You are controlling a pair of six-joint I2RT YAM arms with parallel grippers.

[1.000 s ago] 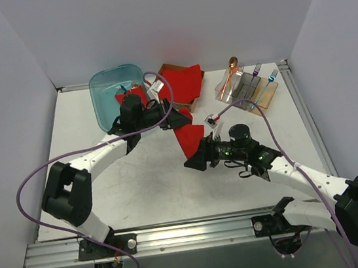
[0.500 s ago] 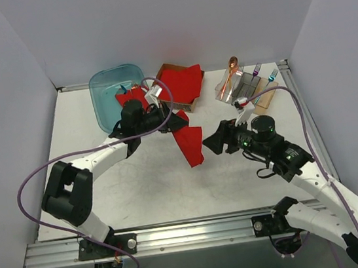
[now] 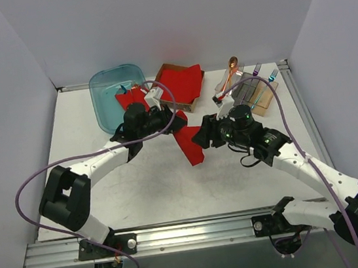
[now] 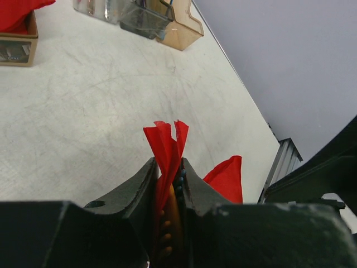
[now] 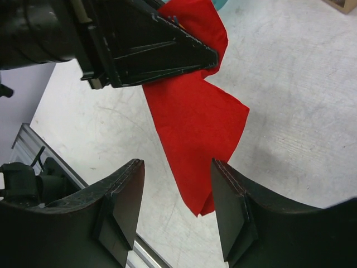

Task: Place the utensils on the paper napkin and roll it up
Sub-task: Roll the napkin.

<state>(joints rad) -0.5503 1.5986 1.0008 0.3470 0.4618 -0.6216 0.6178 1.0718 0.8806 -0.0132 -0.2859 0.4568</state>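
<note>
My left gripper [image 3: 176, 120] is shut on the top edge of the red paper napkin [image 3: 191, 143], which hangs crumpled above the table. In the left wrist view the napkin [image 4: 166, 146] sticks out between the shut fingers of the gripper [image 4: 168, 170]. My right gripper [image 3: 200, 138] is open just right of the hanging sheet. In the right wrist view the napkin's [image 5: 195, 117] lower tip dangles between the spread fingers of the gripper [image 5: 175, 170] without touching them. The utensils stand in a holder at the back right: an orange spoon [image 3: 230, 74] and forks [image 3: 257, 69].
A blue bin [image 3: 105, 97] holding red bundles sits at the back left. Beside it a cardboard box with a red napkin stack [image 3: 180, 84]. The clear utensil holder [image 3: 246, 91] stands behind my right arm. Metal rails edge the table's right and near sides.
My right arm swung out to the right, then came back up against the hanging napkin with its jaws apart. My left gripper kept its hold and sank slightly.
</note>
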